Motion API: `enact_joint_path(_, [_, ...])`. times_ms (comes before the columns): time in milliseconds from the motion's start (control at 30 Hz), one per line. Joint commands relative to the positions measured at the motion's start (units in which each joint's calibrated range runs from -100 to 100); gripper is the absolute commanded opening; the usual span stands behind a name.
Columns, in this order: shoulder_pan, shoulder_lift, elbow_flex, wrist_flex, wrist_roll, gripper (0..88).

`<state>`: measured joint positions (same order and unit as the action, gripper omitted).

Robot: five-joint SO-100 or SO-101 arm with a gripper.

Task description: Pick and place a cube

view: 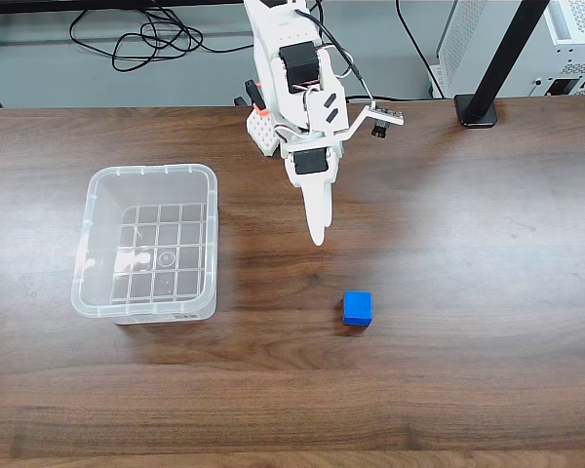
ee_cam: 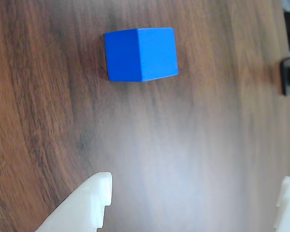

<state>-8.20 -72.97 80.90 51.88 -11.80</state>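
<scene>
1. The cube sits alone on the wooden table, right of centre in the fixed view, nothing touching it. In the wrist view it lies ahead of the fingertips, toward the top of the frame and off to the left of the gap between them.

2. Cube: bright blue, matte, plain faces, crisp edges w/ slightly softened corners; casts a short dark shadow. Looks solid & easy to pinch across two flat sides.

3. The gripper hangs above the tabletop short of the cube, jaws spread wide apart & holding nothing. Judged: an approach pose, with the opening set wider than the cube so it can drop around it. It would need to go forward and a bit sideways first.

4. Fingers are white plastic, prob. 3D-printed, w/ stepped notches at the tips. In the fixed view the arm reaches out from the far edge, its long tapered finger pointing down toward the cube.

5. The clear plastic bin stands well apart, left in the fixed view: rounded corners, raised grid on the floor, empty. Likely the drop spot.

6. Table: dark brown wood grain, smooth w/ soft glare. Cables and a black stand lie at the far edge.
</scene>
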Motion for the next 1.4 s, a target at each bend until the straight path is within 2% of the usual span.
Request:
enact_joint_path(0, [-0.61,25.98,-19.12,-1.29,-3.25,36.7])
enact_joint_path(200, [-0.83,52.9,-33.75,-0.95,-2.99,36.7])
enact_joint_path(467, [-5.38,73.05,-53.4,4.17,-3.25,36.7])
enact_joint_path(833, [-7.14,84.77,-68.03,4.43,-2.88,36.1])
enact_joint_path(1367, [-3.84,90.06,-68.65,4.43,-3.25,35.9])
